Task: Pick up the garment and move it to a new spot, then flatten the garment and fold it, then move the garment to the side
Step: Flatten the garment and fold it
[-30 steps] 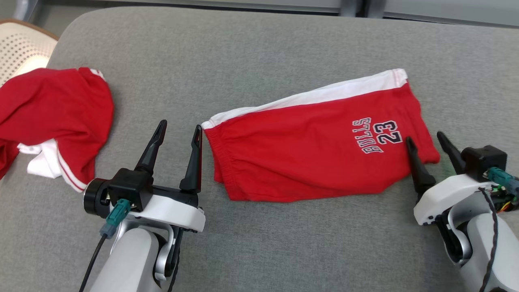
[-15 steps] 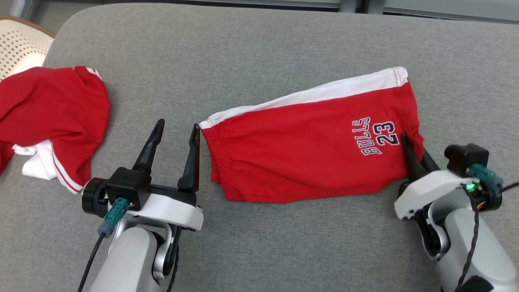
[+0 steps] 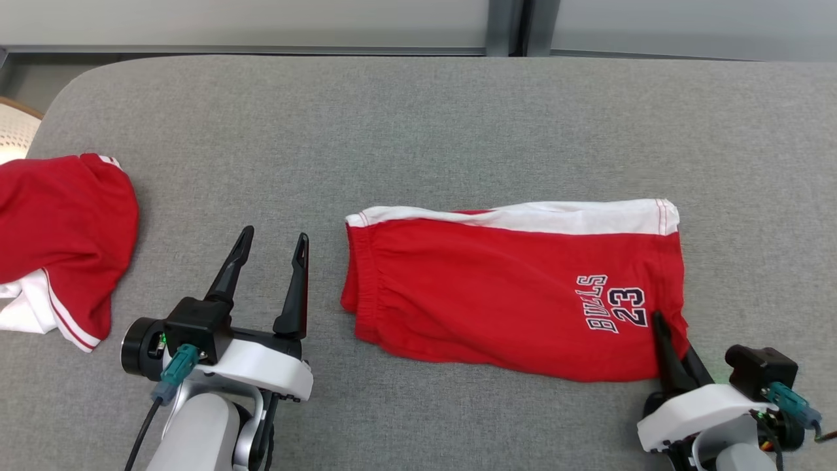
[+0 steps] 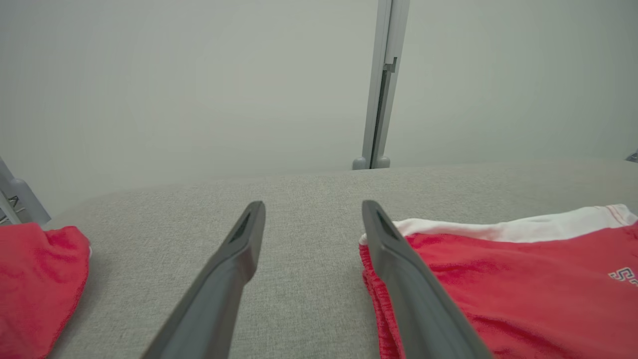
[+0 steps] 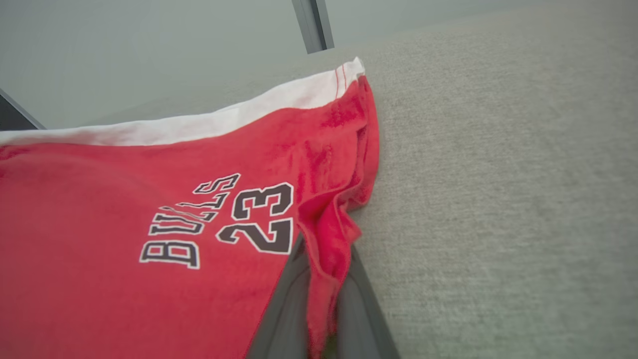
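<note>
Newly closed, right tool point(image 3: 662, 330) pinches garment point(image 3: 497, 294) corner; left tool point(image 3: 274, 233) wide.

**Soft red knit on a coarse grey cloth counter**

The red shorts point(image 3: 510, 294) are matt, soft-looking knit cloth with a white cloth band and flat printed lettering. They lie on the counter point(image 3: 418, 118), whose grey woven cover looks rough and dull. At five o'clock in the head view, the right pincer point(image 3: 664, 330), smooth matt dark plastic, pinches a fold of the knit. At seven o'clock the left pincer point(image 3: 274, 233), in the same dark finish, stands parted above a glossy white plastic wrist shell point(image 3: 255, 369). At nine o'clock a second red garment point(image 3: 59, 222) shows the same soft knit.
</note>
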